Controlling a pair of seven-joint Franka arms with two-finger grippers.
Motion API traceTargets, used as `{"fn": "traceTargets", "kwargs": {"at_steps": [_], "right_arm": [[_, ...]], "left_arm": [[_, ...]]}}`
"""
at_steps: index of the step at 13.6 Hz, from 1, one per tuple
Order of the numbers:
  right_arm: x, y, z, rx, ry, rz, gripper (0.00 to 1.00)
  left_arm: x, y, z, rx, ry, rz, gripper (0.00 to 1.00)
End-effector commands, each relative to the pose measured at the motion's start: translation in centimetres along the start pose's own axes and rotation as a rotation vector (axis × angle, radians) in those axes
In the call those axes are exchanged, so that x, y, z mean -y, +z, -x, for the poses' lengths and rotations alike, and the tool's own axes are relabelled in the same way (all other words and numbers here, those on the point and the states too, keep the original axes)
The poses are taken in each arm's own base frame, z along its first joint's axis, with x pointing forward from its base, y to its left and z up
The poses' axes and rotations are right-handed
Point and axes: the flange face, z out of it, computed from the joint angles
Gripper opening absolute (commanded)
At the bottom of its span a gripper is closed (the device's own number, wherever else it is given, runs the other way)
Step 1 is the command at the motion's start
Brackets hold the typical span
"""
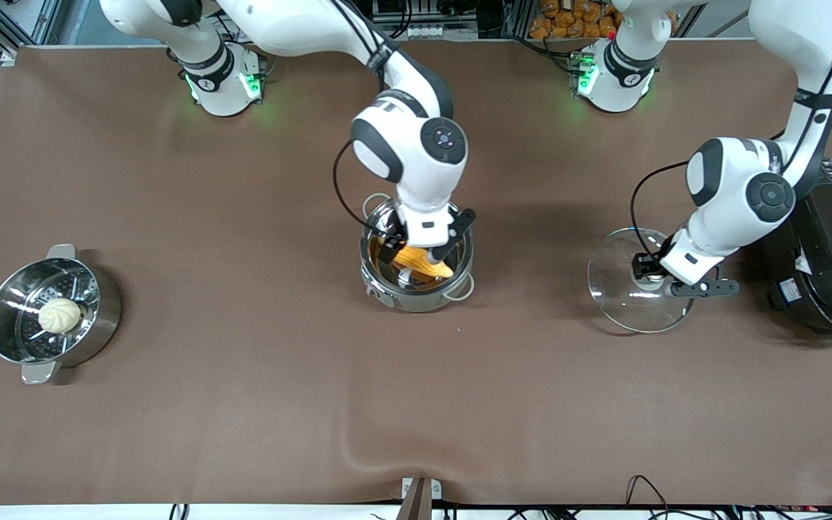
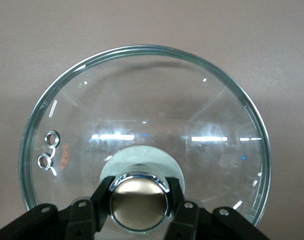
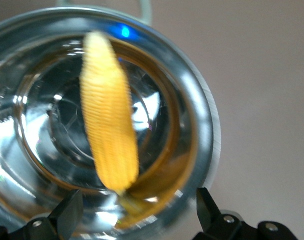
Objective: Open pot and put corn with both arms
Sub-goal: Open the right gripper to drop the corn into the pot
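My right gripper (image 3: 136, 212) hung spread over the pot (image 1: 416, 266), the corn (image 3: 109, 130) lying inside just below it. My left gripper (image 2: 139, 200) pinched the glass lid's knob (image 2: 139, 200) (lid (image 1: 636, 278) held above the table). Lifting carelessly, a finger could have snagged the rim.

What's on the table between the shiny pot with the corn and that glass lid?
Nothing: the front view shows only bare brown table between the pot and the lid.
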Motion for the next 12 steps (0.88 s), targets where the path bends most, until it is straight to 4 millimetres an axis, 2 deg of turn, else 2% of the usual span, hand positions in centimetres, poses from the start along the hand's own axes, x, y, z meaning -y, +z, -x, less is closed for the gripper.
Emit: {"fn": "traceTargets", "kwargs": {"at_steps": [1, 2, 4, 5, 7, 12], "right_arm": [[-6.9, -3.5, 3.6, 0.034, 0.104, -0.068, 1.00], [-9.1, -3.0, 4.3, 0.057, 0.134, -0.074, 1.00], [-14.4, -3.2, 7.1, 0.104, 0.213, -0.088, 1.00], [-16.4, -3.4, 9.1, 0.109, 0.245, -0.090, 1.00], [-21.1, -3.9, 14.1, 0.087, 0.335, -0.110, 1.00], [-29.5, -4.4, 24.0, 0.091, 0.520, -0.157, 1.00]], "left_arm": [[-0.5, 0.1, 0.0, -0.019, 0.013, 0.012, 0.00], [-0.6, 0.6, 0.0, -0.013, 0.015, 0.013, 0.00], [-0.9, 1.3, -0.1, -0.022, 0.010, 0.020, 0.00], [-1.8, 1.9, 0.1, -0.015, 0.018, 0.027, 0.00], [-1.8, 2.3, 0.3, -0.013, 0.015, 0.031, 0.00], [-1.6, 2.4, 1.1, -0.002, 0.010, 0.027, 0.00]]}}
